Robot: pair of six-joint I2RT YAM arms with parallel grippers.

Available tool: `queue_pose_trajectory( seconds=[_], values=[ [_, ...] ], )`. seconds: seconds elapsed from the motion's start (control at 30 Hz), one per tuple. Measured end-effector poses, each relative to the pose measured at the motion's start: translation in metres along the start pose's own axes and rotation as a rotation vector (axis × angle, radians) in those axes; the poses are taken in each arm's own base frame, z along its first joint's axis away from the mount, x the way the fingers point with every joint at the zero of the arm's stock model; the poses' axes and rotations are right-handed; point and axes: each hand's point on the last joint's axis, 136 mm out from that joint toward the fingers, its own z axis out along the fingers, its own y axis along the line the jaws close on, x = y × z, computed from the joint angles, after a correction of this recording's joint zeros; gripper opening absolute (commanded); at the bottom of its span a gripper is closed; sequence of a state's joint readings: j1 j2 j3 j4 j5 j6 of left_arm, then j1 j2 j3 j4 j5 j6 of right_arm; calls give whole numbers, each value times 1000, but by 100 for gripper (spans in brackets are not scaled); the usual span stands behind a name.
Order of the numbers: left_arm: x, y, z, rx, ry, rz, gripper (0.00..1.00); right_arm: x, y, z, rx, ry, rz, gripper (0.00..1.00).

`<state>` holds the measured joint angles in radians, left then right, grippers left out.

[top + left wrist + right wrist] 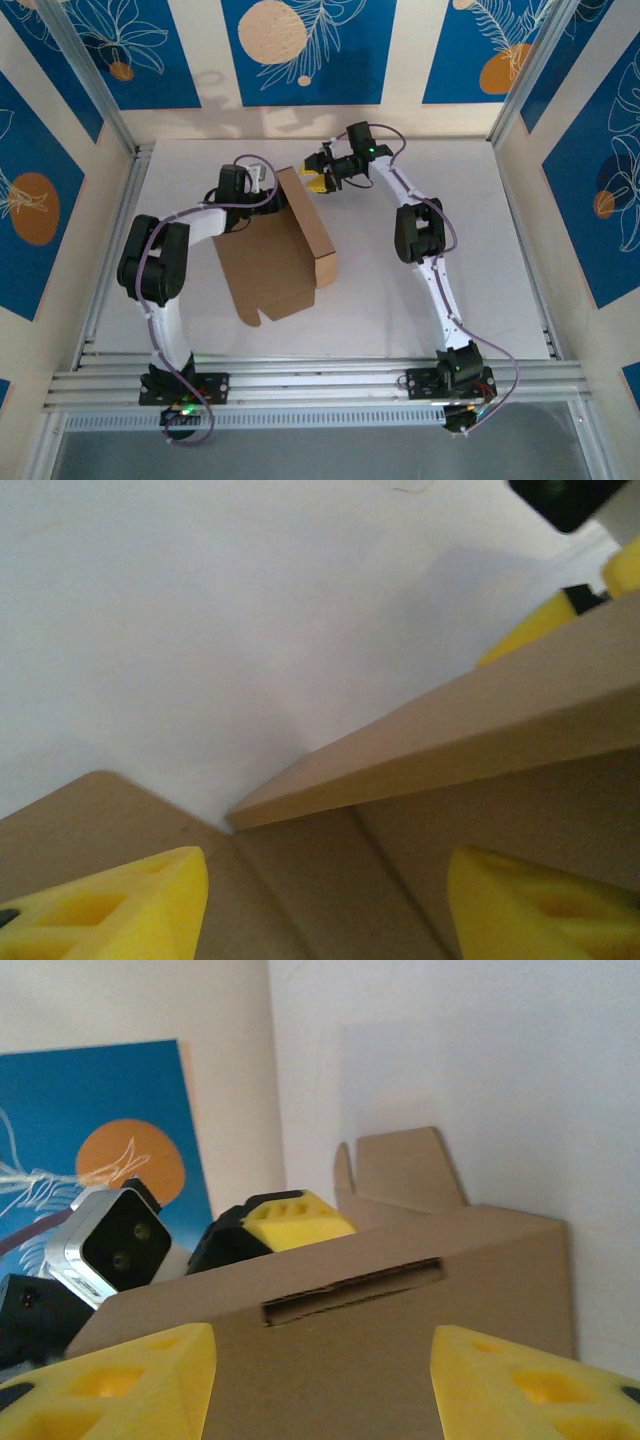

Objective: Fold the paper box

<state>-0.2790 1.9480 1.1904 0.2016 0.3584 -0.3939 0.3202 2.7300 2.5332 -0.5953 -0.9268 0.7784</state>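
box (280, 255) lay left of centre on the table (480, 250), half folded. i saw one wall upright, its long axis running from the far side toward the near right, with flat flaps spread to its left. left gripper (262, 188) stood wide beside the wall's far end. right gripper (316, 181) faced that same end, jaws also wide, gripping nothing.

Counted one box (275, 255), one table (480, 200). Two arms were there: left arm (160, 260), right arm (425, 250). Two grippers were there: left gripper (325, 905), right gripper (320, 1380).
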Motion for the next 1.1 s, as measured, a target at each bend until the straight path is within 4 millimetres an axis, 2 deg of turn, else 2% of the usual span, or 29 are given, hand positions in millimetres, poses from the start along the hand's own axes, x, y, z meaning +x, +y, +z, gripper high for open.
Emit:
queue_pose_trajectory(
  seconds=[0.17,0.3,0.43,0.67,0.83,0.97,1.1],
  values=[
    [9,-28,6,71,19,90,50,14,15,11,-67,73,-17,60],
    [15,-36,4,87,24,157,42,20,16,12,-90,105,-16,60],
    [32,-51,-1,91,43,223,34,24,17,9,-108,125,-18,59],
    [60,-80,2,86,2,236,37,24,15,5,-107,123,-11,60],
    [59,-100,5,99,-46,229,41,24,14,2,-109,123,-9,59],
    [62,-99,2,82,-52,232,49,27,12,3,-90,124,-6,59],
    [70,-95,-24,53,-47,288,51,24,6,-2,-64,102,-14,59]
  ],
)
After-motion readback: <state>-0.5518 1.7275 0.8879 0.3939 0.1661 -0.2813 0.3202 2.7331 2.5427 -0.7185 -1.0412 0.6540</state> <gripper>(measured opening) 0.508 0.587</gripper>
